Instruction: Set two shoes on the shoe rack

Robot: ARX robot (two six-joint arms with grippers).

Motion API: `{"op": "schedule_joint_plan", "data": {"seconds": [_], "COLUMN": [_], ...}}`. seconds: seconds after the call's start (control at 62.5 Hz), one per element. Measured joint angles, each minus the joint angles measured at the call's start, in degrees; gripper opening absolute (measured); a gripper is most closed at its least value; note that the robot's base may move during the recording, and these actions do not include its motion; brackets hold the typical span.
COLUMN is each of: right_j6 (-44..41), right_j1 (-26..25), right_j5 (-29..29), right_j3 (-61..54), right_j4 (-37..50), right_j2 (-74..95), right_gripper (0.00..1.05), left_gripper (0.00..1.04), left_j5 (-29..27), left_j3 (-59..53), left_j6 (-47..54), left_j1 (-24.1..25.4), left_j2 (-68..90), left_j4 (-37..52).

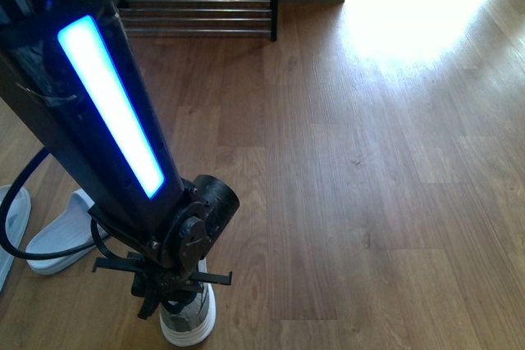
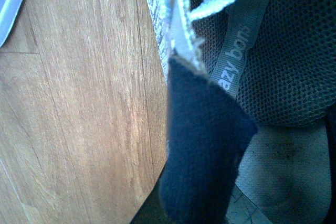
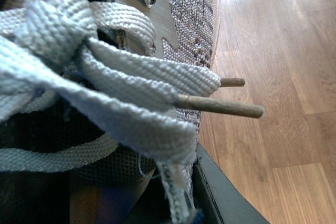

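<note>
In the front view my left arm, with its glowing blue-white light strip (image 1: 111,104), slants down from the top left, and the left claw (image 1: 168,288) sits right on top of a grey sneaker (image 1: 190,323) standing on the wooden floor (image 1: 369,161) at the near edge. The arm hides its fingers, but the left claw is closed. The shoe rack (image 1: 197,14) stands well apart at the far end of the floor, with no shoe on the chrome rods I can see. Two white slippers (image 1: 57,239) lie on the floor just to the left. The left wrist view looks straight into the shoe: the navy heel collar (image 2: 202,150), a grey pull tab (image 2: 236,56) and the dark mesh lining (image 2: 294,61). The right wrist view is filled by pale laces (image 3: 79,61) and the upper of a knit sneaker (image 3: 191,19) over the floor. The right claw is nearly closed.
</note>
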Motion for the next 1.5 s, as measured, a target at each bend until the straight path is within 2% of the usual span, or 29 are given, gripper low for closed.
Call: {"op": "schedule_joint_plan", "data": {"seconds": [0.224, 0.48, 0.895, 1.087, 1.263, 1.503], "right_j6": [0.0, 0.0, 0.0, 0.0, 0.0, 0.0], "right_j1": [0.0, 0.0, 0.0, 0.0, 0.0, 0.0], "right_j5": [0.0, 0.0, 0.0, 0.0, 0.0, 0.0], "right_j3": [0.0, 0.0, 0.0, 0.0, 0.0, 0.0], "right_j4": [0.0, 0.0, 0.0, 0.0, 0.0, 0.0], "right_j2": [0.0, 0.0, 0.0, 0.0, 0.0, 0.0], "right_gripper": [0.03, 0.03, 0.03, 0.03, 0.03, 0.03], "left_gripper": [0.02, 0.02, 0.02, 0.02, 0.02, 0.02], "left_j5": [-3.4, -3.9, -8.0, -6.5, -7.1, -8.3], "left_j3": [-4.9, -14.4, -32.1, -42.5, -47.5, -49.4], "left_j6": [10.6, 18.7, 17.2, 13.9, 13.4, 13.4], "left_j1": [0.0, 0.1, 4.7, 7.7, 11.4, 13.1], "left_j2": [-10.7, -27.6, -62.5, -80.7, -91.8, -98.8], "left_j4": [2.9, 8.9, 14.8, 14.9, 12.7, 11.9]}}
